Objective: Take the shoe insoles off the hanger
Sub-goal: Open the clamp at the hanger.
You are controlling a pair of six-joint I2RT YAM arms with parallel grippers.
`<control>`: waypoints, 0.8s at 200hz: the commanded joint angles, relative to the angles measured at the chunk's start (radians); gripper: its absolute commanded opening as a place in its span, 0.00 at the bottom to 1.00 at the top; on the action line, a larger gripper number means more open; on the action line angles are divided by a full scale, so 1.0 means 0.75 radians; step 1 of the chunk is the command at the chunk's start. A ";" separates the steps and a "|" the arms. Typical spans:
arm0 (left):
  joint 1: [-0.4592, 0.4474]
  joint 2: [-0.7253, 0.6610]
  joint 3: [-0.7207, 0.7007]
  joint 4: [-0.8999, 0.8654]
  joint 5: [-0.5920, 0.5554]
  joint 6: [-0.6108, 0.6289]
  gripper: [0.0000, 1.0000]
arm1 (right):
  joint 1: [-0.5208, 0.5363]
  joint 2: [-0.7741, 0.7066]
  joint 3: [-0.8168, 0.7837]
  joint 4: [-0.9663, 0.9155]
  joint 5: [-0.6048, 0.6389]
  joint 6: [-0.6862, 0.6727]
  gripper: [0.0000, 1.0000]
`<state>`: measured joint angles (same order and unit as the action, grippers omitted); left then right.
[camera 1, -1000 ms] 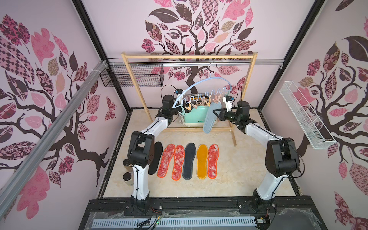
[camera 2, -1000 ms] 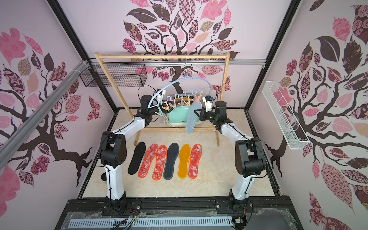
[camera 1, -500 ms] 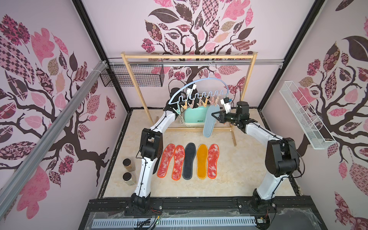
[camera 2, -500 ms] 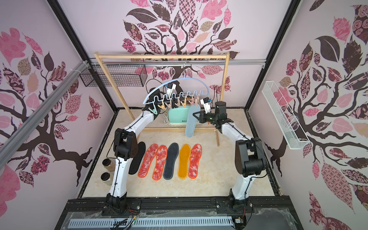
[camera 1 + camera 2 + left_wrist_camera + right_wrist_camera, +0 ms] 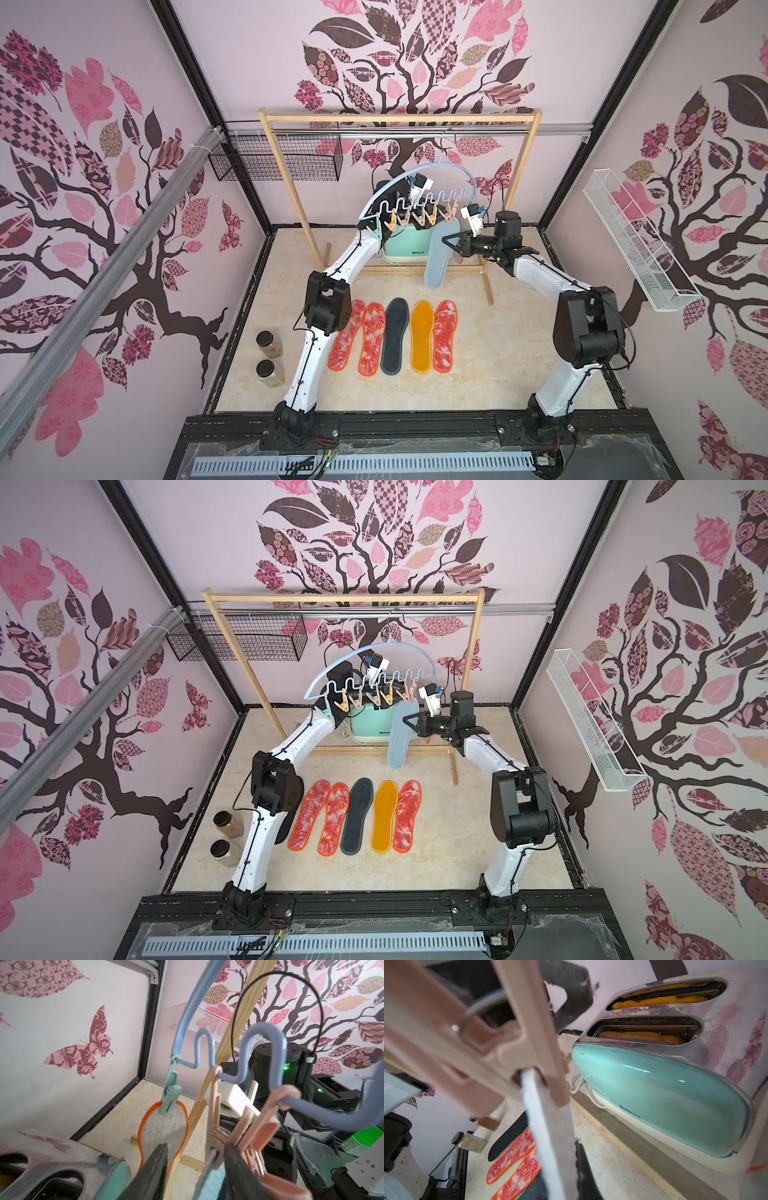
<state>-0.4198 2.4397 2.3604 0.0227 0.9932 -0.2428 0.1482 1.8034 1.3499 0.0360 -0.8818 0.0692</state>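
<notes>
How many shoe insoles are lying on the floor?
6, side by side: a black insole, two red-white mottled insoles, a dark grey insole, a mustard yellow insole, another red-white mottled insole. The left arm covers the black one from above.

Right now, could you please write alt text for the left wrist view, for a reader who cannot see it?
A teal clothespin on the pale blue hanger grips an orange-edged insole. In the foreground, the left arm's dark fingers stand apart beside pink clothespins.

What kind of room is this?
Probably a robot practice booth, dressed like a laundry corner: robot arms bolted at the front, a wooden rack with a clip hanger, wallpapered walls close around.
</notes>
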 commanded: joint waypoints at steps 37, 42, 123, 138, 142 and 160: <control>-0.021 0.013 -0.001 0.063 0.164 0.006 0.52 | 0.001 0.046 0.078 -0.061 -0.055 -0.027 0.03; -0.023 0.011 -0.002 0.074 0.185 -0.001 0.53 | 0.001 0.044 0.076 -0.062 -0.056 -0.029 0.03; -0.049 -0.002 0.012 0.174 0.322 -0.037 0.54 | 0.001 0.035 0.083 -0.089 -0.077 -0.039 0.03; -0.049 0.007 0.019 0.263 0.322 -0.080 0.53 | 0.001 0.036 0.085 -0.095 -0.083 -0.045 0.03; -0.049 0.008 0.022 0.276 0.324 -0.090 0.53 | 0.001 0.036 0.086 -0.098 -0.085 -0.046 0.03; -0.051 0.024 0.048 0.322 0.330 -0.124 0.51 | 0.001 0.040 0.097 -0.113 -0.092 -0.052 0.03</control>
<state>-0.4515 2.4477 2.3512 0.1635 1.2060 -0.2893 0.1478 1.8076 1.3689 -0.0216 -0.9325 0.0532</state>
